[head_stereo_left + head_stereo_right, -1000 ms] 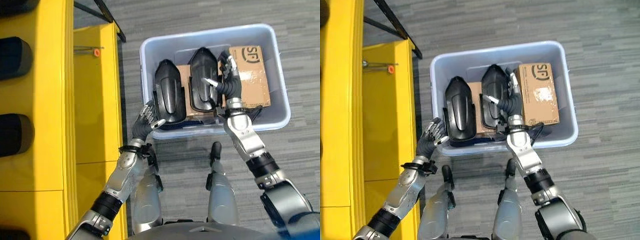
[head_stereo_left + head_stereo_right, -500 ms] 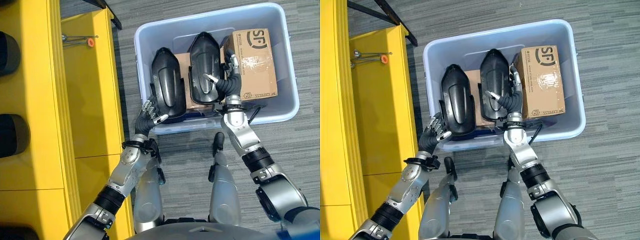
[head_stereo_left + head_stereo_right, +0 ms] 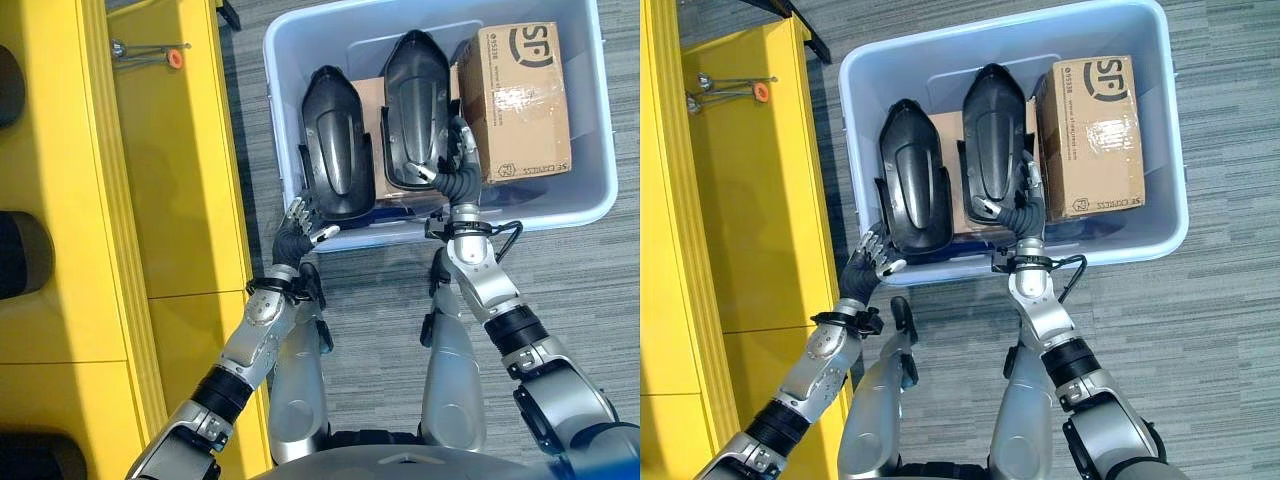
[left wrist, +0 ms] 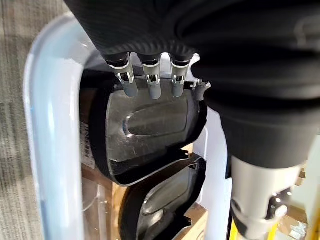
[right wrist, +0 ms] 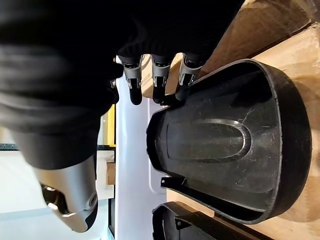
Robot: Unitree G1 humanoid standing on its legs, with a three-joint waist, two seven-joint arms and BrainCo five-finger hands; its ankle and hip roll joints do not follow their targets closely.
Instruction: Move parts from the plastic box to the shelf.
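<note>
Two black parts lie side by side in the plastic box (image 3: 590,205) on the floor, next to a brown cardboard box (image 3: 518,100). The left black part (image 3: 335,155) sits just past the fingers (image 4: 151,80) of the left hand (image 3: 296,232), which are straight and loose at the box's near wall. The right black part (image 3: 418,110) lies right by the right hand (image 3: 452,170), whose fingers (image 5: 156,77) are relaxed and grip nothing. The yellow shelf (image 3: 150,180) stands to the left of the left hand.
</note>
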